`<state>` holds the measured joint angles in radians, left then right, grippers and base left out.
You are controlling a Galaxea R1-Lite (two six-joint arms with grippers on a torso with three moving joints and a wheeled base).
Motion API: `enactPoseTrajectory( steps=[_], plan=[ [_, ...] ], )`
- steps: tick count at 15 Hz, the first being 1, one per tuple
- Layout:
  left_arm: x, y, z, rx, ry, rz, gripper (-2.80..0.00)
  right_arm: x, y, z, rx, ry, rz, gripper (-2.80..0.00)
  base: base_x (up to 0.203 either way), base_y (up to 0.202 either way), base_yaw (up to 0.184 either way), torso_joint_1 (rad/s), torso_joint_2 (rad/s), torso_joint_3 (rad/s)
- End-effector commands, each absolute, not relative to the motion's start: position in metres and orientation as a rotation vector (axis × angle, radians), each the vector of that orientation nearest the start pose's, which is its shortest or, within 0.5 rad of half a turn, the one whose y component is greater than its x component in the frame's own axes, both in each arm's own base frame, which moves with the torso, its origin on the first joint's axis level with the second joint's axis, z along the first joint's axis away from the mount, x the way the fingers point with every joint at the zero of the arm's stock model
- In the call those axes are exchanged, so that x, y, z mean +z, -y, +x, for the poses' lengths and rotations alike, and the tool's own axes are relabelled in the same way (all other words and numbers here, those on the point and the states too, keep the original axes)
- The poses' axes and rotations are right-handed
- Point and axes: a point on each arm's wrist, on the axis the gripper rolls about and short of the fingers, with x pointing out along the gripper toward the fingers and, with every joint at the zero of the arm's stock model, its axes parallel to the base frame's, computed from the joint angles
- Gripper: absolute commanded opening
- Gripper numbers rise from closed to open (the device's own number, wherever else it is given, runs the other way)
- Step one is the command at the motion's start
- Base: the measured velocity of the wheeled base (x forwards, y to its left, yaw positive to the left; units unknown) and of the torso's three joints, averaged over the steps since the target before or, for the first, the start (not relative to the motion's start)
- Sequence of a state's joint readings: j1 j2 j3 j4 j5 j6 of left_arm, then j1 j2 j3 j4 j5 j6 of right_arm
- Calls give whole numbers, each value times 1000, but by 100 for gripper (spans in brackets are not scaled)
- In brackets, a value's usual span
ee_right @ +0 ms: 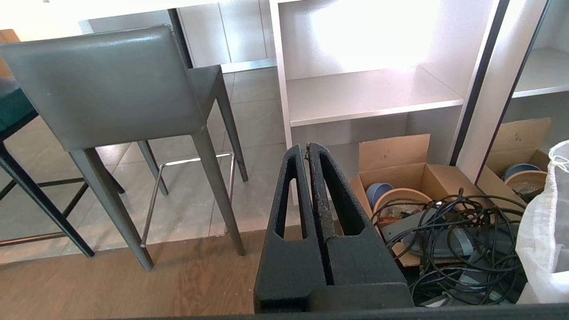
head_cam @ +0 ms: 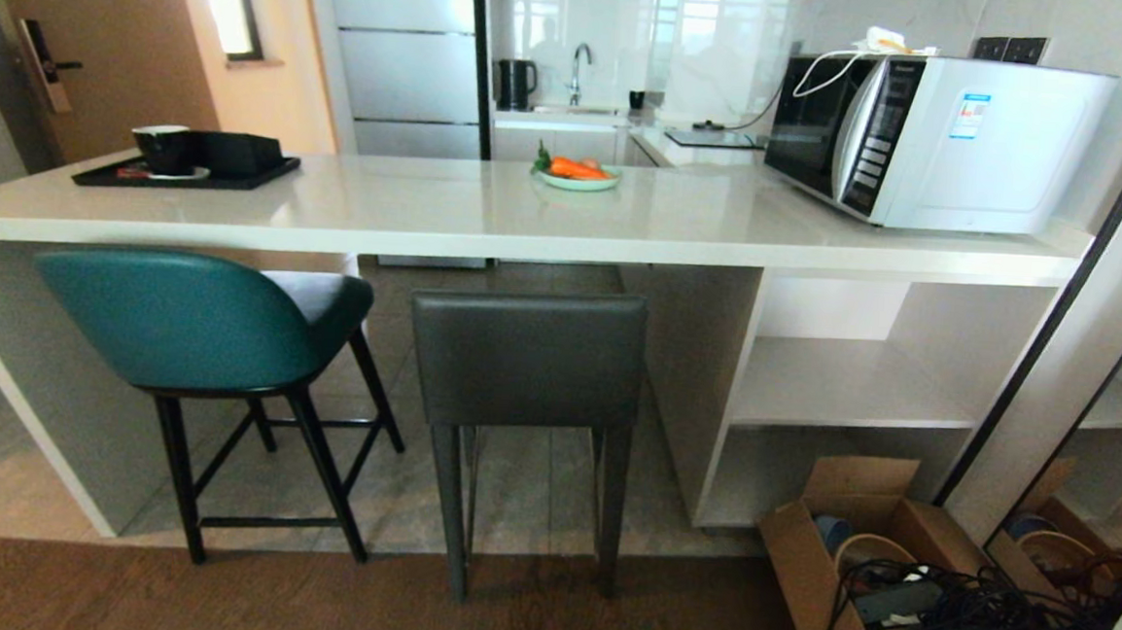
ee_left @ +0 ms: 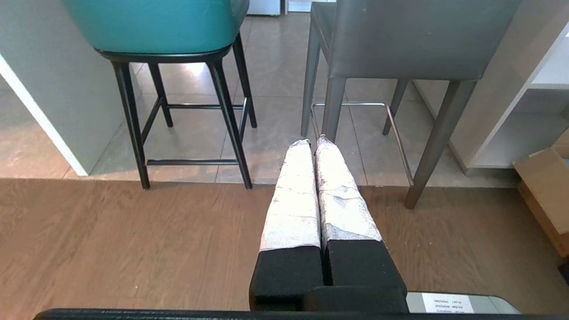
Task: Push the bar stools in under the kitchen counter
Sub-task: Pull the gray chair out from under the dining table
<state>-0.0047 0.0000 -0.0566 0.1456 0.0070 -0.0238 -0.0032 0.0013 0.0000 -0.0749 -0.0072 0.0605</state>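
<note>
Left gripper (ee_left: pixel 312 141) low above wood floor, jaws together (empty), right gripper (ee_right: pixel 306 146) likewise, both short of grey stool (head_cam: pixel 527 357)

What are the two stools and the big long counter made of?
The teal stool looks like smooth leather or faux leather, by its soft sheen, on thin black legs, probably metal. The grey stool looks leather-covered too, with a shiny metal footrest bar. The kitchen counter looks like polished stone: its glossy top mirrors the things on it.
</note>
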Motion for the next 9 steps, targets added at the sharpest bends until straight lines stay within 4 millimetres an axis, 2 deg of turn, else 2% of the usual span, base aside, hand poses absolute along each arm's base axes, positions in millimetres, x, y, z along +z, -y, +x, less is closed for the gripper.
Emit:
enactPoseTrajectory(
  steps=[1, 9],
  plan=[
    [76, 0, -28, 4, -91, -24, -280, 76, 0, -21, -9, 47, 61, -280, 0, 0, 0, 0, 0, 0],
    [76, 0, -28, 4, -91, -24, -280, 76, 0, -21, -9, 47, 61, -280, 0, 0, 0, 0, 0, 0]
  ],
)
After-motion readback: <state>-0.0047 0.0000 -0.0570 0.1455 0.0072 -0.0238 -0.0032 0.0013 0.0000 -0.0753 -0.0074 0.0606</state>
